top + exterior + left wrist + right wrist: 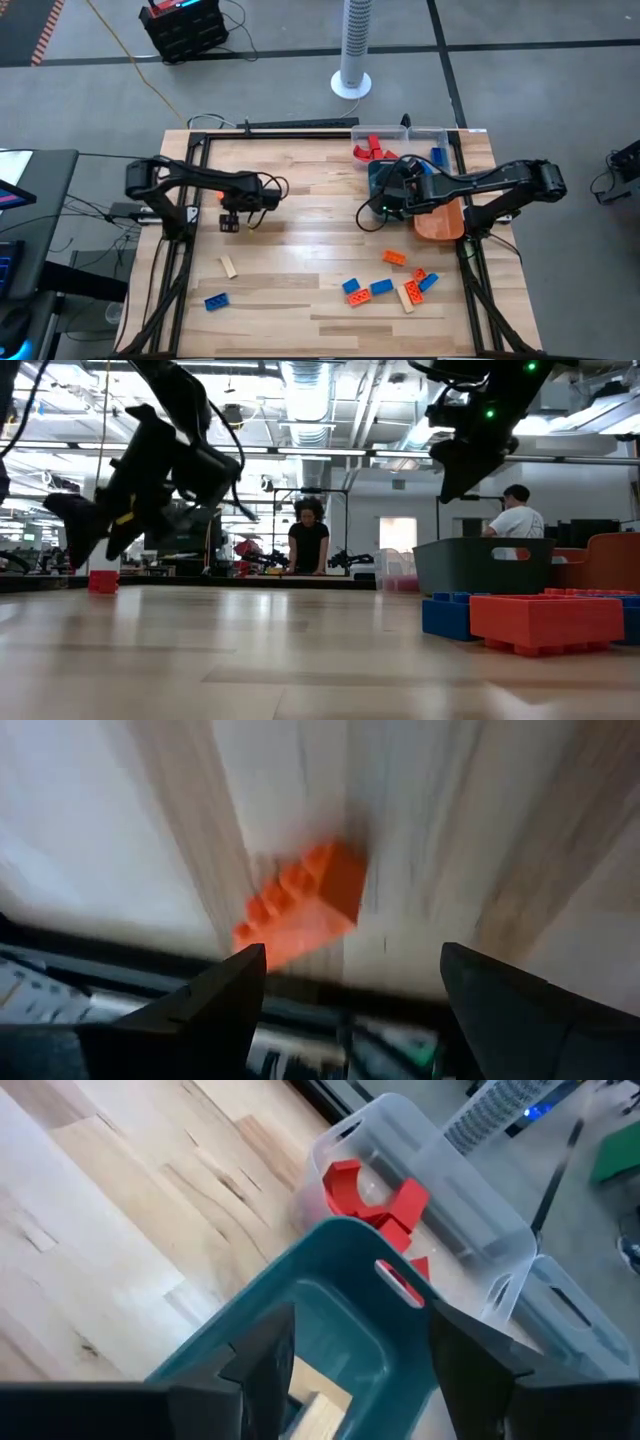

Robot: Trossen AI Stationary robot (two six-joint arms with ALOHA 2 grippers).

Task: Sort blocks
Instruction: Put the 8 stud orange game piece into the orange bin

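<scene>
An orange block (305,905) lies flat on the wooden table, just beyond my left gripper (350,955), which is open, tipped down and holds nothing. From above, this block (222,198) sits left of centre beside that gripper (230,220). My right gripper (360,1320) hangs open over the teal tray (330,1240), right of centre (378,175). A tan block (322,1415) lies on the tray's floor below its fingers. More blocks in orange, blue and tan lie scattered near the front right (390,285).
A clear tray (420,135) at the far edge holds red blocks (375,1195) and a blue one (438,155). An orange tray (440,222) sits right of the teal one. A tan block (229,266) and a blue block (215,301) lie near the front left. People stand in the room beyond.
</scene>
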